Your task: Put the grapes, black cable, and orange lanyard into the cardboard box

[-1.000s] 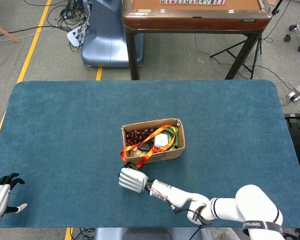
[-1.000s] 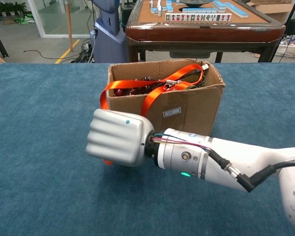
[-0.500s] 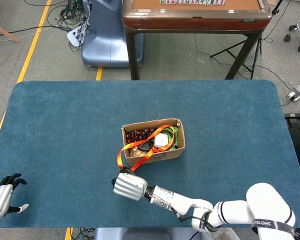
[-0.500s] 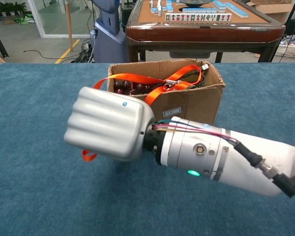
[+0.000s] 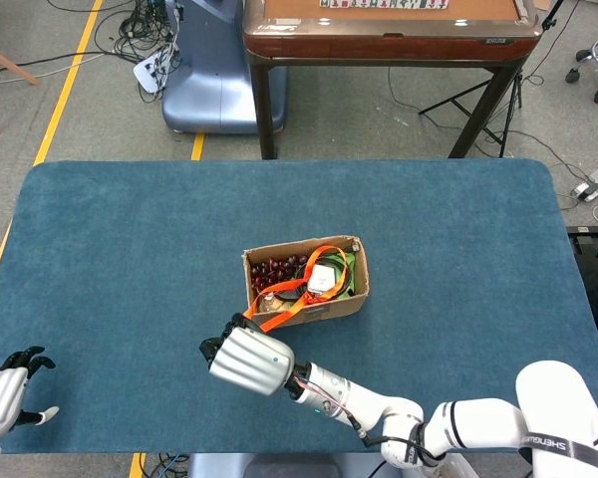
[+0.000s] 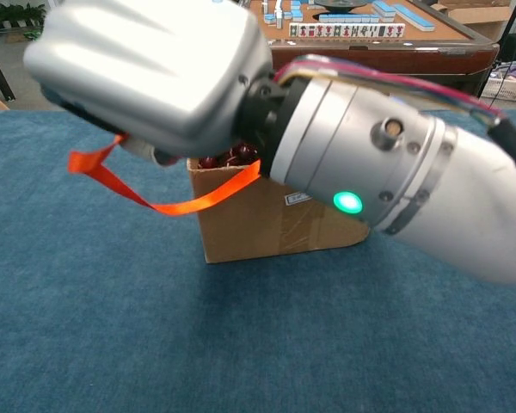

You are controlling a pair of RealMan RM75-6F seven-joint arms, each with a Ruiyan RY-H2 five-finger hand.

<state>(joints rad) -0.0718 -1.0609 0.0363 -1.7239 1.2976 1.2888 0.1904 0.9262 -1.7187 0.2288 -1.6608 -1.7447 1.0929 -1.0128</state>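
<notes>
Worktop (image 5: 130,259): one flat surface, blue short-pile felt, rounded corners.

One cardboard box (image 5: 324,307), brown corrugated, rectangular, open top, white label on its near wall; sits about mid-worktop.

Grapes (image 5: 273,269): one cluster, dark red, glossy, round, in the left end of the box. Also peek over the rim in the chest view (image 6: 232,157).

Black cable (image 5: 301,293): one dark coil inside the box, mid-near side. Partly covered, so shape is hard to read.

Orange lanyard (image 6: 142,194): one flat woven ribbon, bright orange. Most of it lies across the box contents; a loop runs out over the near-left rim to the right hand.

Right hand (image 5: 247,359): smooth silver-grey shell, dark fingers curled in, raised just near and left of the box. It pinches the lanyard loop; the ribbon hangs slack under it in the chest view. Exact finger contact is hidden by the hand's back, probably thumb against a finger.

Left hand (image 5: 2,394): near-left edge of the worktop, white shell, black fingers spread, holds nothing.

Something white and something green also lie in the right half of the box.
</notes>
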